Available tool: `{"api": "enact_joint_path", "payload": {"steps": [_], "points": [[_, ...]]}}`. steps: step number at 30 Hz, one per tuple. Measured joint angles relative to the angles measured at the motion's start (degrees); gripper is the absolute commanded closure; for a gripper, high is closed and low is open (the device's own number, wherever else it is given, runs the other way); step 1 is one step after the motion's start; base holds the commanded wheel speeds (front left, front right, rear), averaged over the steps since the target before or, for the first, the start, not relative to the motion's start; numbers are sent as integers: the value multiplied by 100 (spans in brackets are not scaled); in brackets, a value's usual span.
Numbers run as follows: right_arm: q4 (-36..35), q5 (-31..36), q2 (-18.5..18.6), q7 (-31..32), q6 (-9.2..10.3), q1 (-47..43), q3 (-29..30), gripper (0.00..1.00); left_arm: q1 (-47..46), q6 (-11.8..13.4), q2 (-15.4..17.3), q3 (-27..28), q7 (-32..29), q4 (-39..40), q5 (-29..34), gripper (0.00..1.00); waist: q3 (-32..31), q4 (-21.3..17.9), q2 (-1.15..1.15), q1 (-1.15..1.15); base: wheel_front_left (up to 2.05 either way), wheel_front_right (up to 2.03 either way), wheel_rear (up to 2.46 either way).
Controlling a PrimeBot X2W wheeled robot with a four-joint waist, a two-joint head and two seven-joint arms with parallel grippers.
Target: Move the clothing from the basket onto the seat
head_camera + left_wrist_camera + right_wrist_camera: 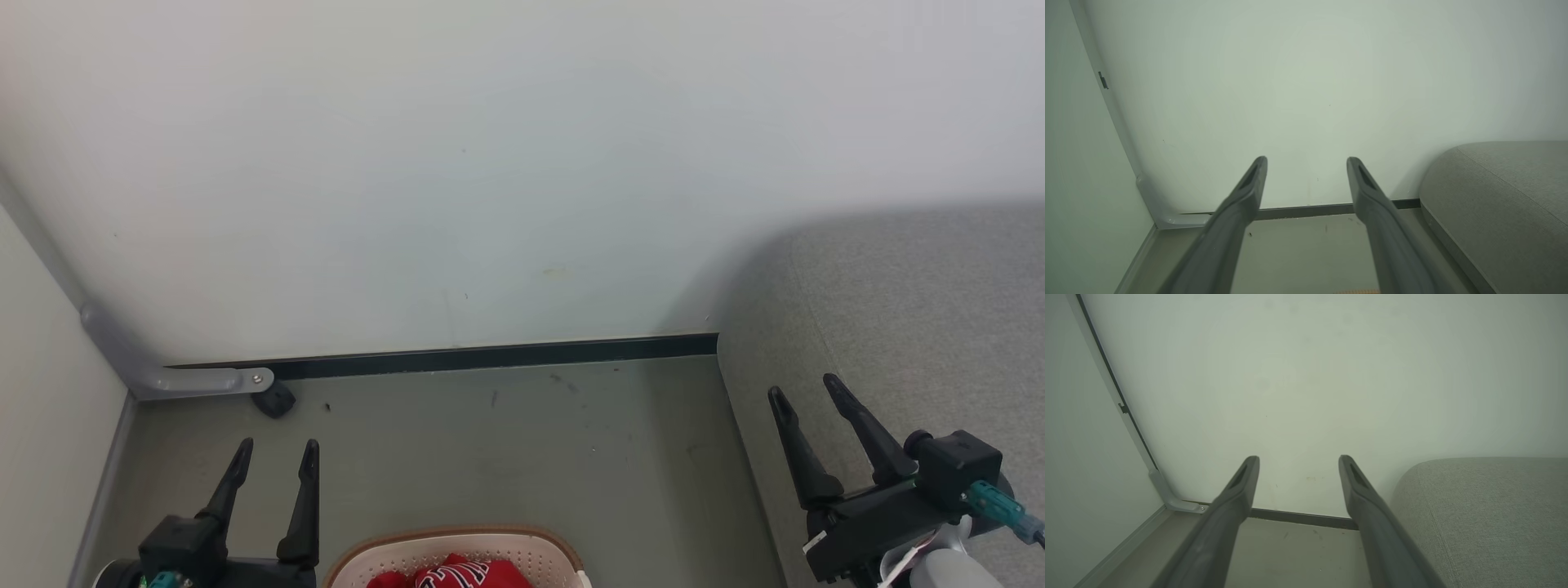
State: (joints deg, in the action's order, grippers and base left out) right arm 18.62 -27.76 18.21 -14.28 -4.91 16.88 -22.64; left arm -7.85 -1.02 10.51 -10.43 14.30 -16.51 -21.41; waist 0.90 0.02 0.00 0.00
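Bottom centre of head view: basket [384, 559], only its far end in frame. It has a cream perforated plastic wall, a brown woven-look rim and an oval curve. The clothing [457, 574] sits inside it as a soft red heap with a scrap of black-and-white lettering; I can't count the pieces.

Left gripper [277, 447] is at lower left, long dark fingers spread, nothing between them. Right gripper [804, 388] is at lower right, also spread and empty, neither touching the basket.

My read: task barely begun, nothing grasped. The part of the seat I can see has no red on it, so every garment is left to lift and carry over.

Floor [506, 449] mid-frame is smooth grey-green with a few scuffs. The seat [914, 310] on the right is grey woven fabric with a rounded corner and a stitched seam. Behind are a dark baseboard [490, 357] and a plain pale wall [490, 163]. A grey bracket [188, 380] sits at the left corner.
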Motion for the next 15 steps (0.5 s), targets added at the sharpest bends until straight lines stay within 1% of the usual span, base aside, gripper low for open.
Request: {"api": "enact_joint_path", "payload": {"steps": [11,15], "points": [[-3,7,-51,-1,-43,-14,118,0,0,-52,-83,101,0,0,35,0,48,5,0,0,0,0,0],[-76,5,-68,-1,-47,-197,209,0,2,-56,-143,176,1,27,33,0,104,11,0,0,0,0,0]]}}
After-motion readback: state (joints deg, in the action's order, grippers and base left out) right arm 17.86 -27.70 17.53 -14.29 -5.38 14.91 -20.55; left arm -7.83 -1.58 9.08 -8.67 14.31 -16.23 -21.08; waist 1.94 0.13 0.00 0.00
